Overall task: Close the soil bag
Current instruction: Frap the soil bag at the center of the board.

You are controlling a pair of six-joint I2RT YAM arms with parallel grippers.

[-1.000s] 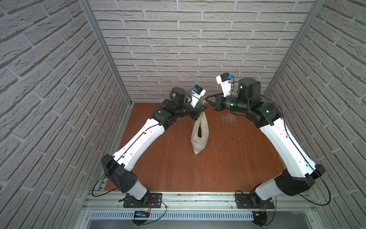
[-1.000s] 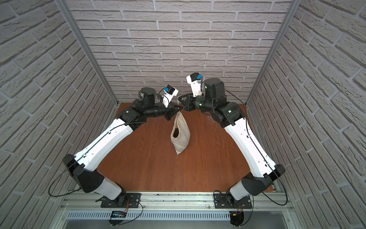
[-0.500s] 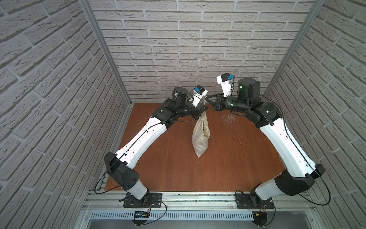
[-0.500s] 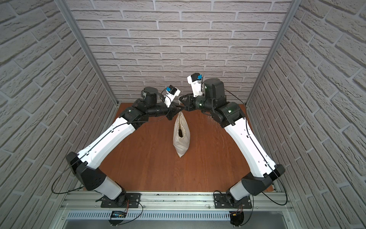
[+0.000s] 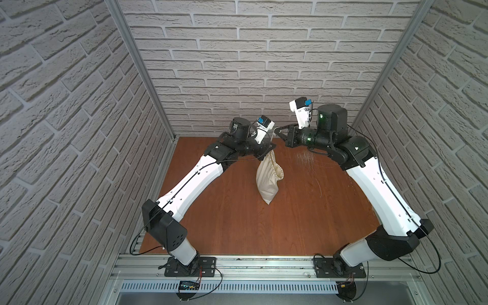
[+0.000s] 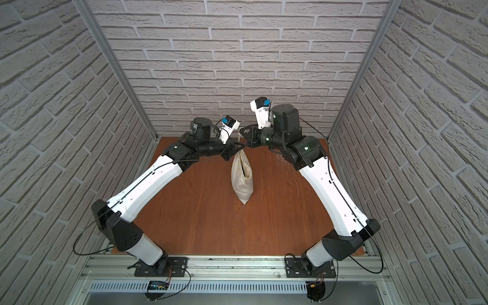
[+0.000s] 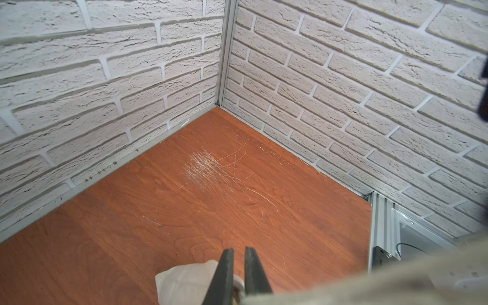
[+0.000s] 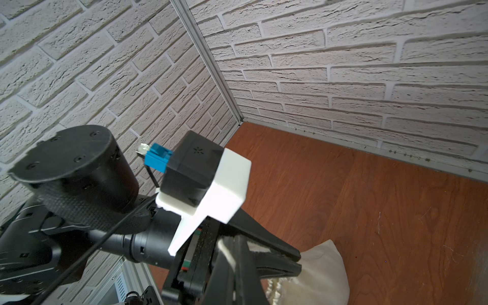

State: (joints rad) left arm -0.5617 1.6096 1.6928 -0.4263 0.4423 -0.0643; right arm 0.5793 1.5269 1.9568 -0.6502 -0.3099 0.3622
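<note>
One small cream-white cloth drawstring soil bag (image 5: 267, 182) is upright, creased and plump, over the back middle of the red-brown wooden tabletop (image 5: 224, 216), its gathered hem (image 5: 277, 169) sagging part open. At its top corner the left gripper (image 5: 272, 146) shows jaws a thin slit apart, whether pinching cloth I cannot tell; just right of it the right gripper (image 5: 277, 130) clamps its jaws together on the thin white cord (image 5: 272, 137), with pale scratches (image 5: 305, 158) beyond. Both wrist views cut the bag off.
</note>
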